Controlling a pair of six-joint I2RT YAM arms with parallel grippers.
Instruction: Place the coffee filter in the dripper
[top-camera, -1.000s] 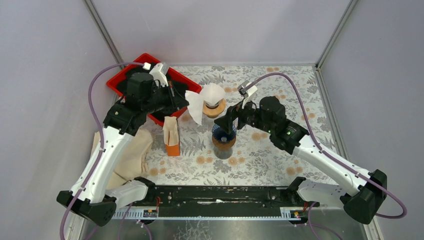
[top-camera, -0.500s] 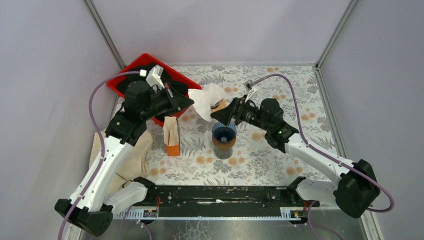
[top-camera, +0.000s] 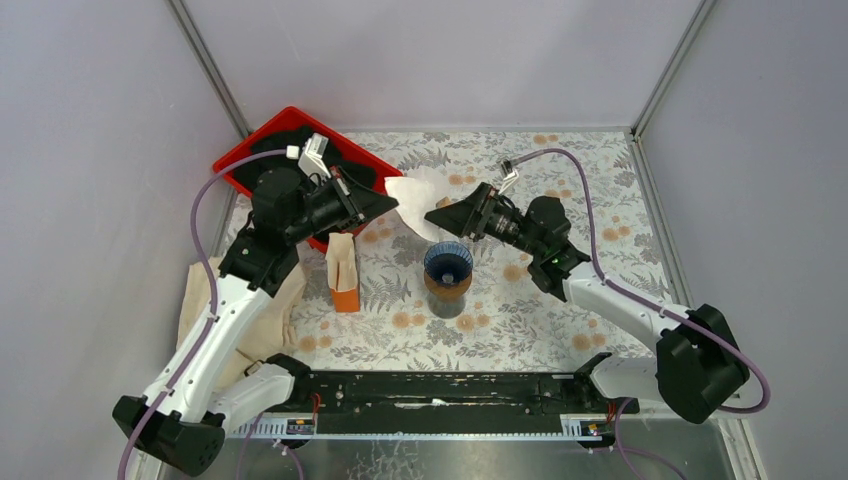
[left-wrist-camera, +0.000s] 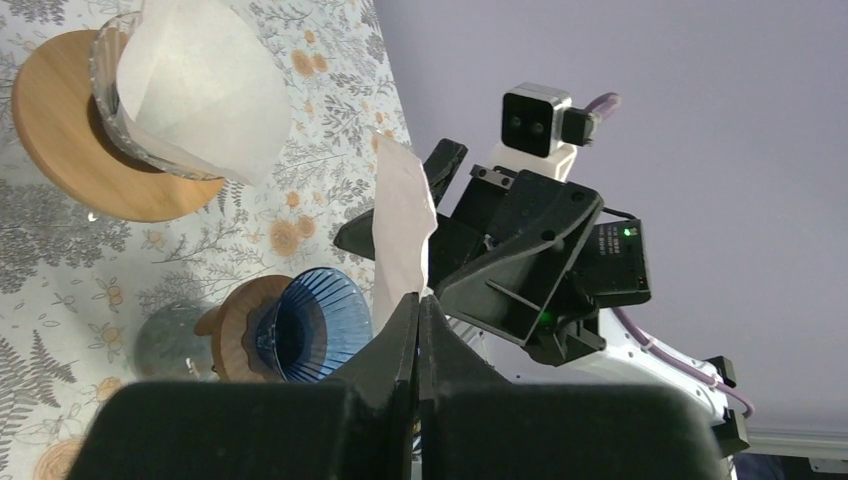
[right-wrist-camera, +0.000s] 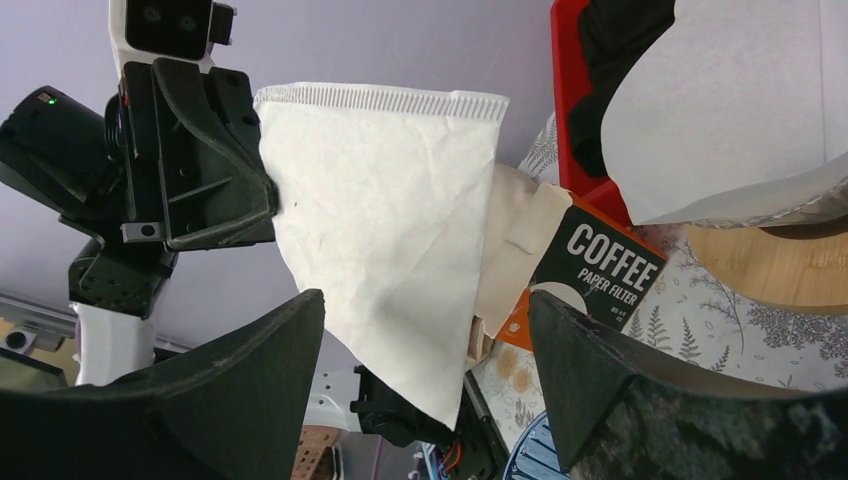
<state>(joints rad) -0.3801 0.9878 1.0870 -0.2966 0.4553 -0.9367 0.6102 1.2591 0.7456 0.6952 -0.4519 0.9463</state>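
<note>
Left claw (left-wrist-camera: 418, 305) pinches the filter (right-wrist-camera: 385, 220); the open right claw (right-wrist-camera: 420, 310) should close on its free side, then spread it above the blue dripper (top-camera: 447, 262)

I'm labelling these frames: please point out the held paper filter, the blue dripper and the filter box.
paper filter (right-wrist-camera: 380, 230), right wrist view, middle of its flat face.
blue dripper (top-camera: 447, 264), top view, inside of its cone.
filter box (right-wrist-camera: 600, 265), right wrist view, its black printed label.
</note>
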